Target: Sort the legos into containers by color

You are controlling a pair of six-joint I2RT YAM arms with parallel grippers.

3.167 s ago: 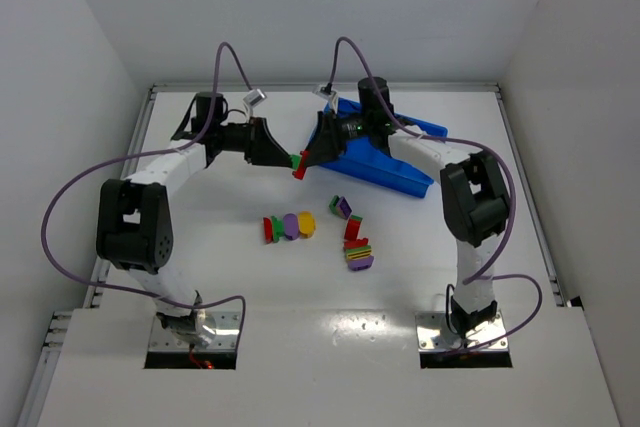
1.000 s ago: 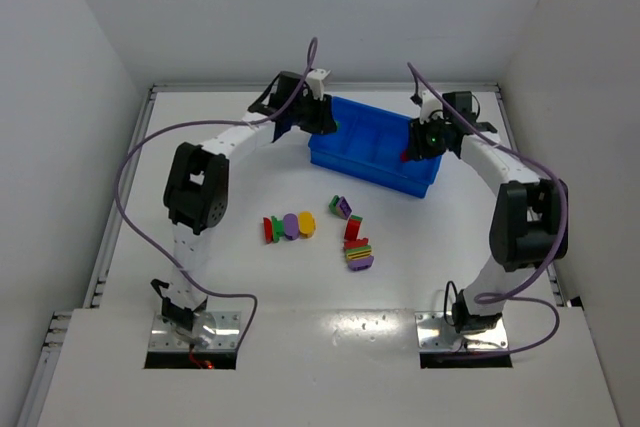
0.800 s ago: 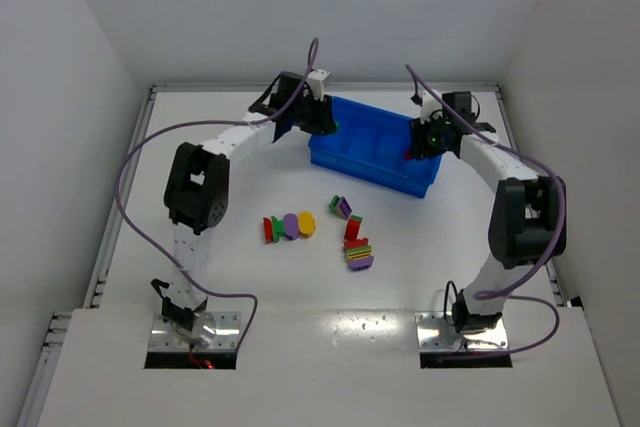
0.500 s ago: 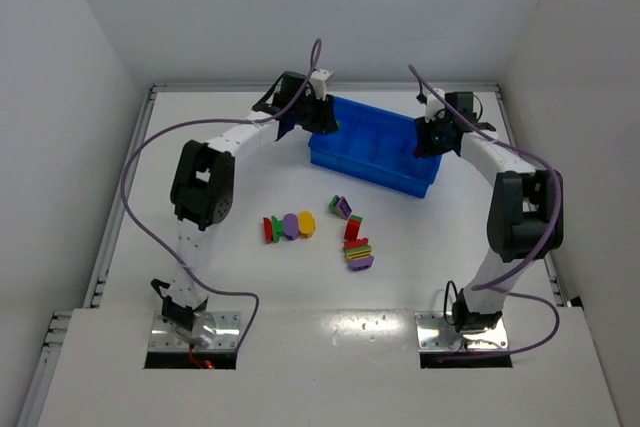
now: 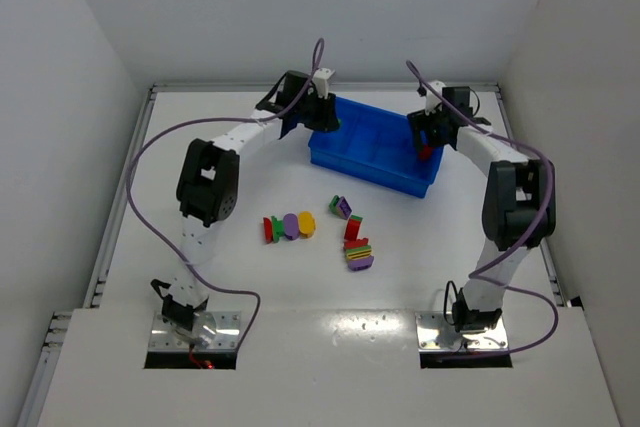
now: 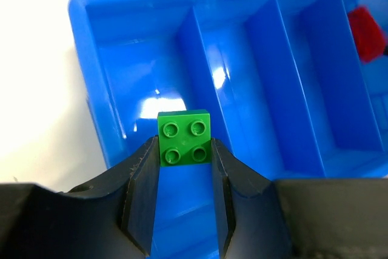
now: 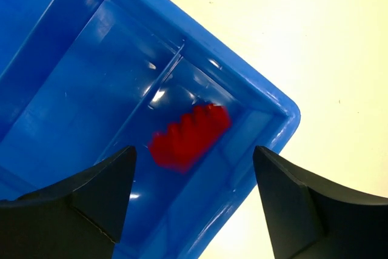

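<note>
Your left gripper (image 6: 185, 150) clamps a small green plastic brick (image 6: 185, 130) above the bright blue plastic bin (image 6: 139, 47); your right gripper (image 7: 194, 150) gapes.

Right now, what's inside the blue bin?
One red brick, blurred, in the end section of the bin below the open right gripper. The middle sections show only bare floor. The left gripper holds a green brick over the other end section, covering part of its floor.

left claw (image 5: 327, 121) + green lego (image 5: 337, 125): bin (image 5: 372, 155) left end | right claw (image 5: 424, 135): bin right end | legos (image 5: 290, 225): table (image 5: 250, 282)
</note>
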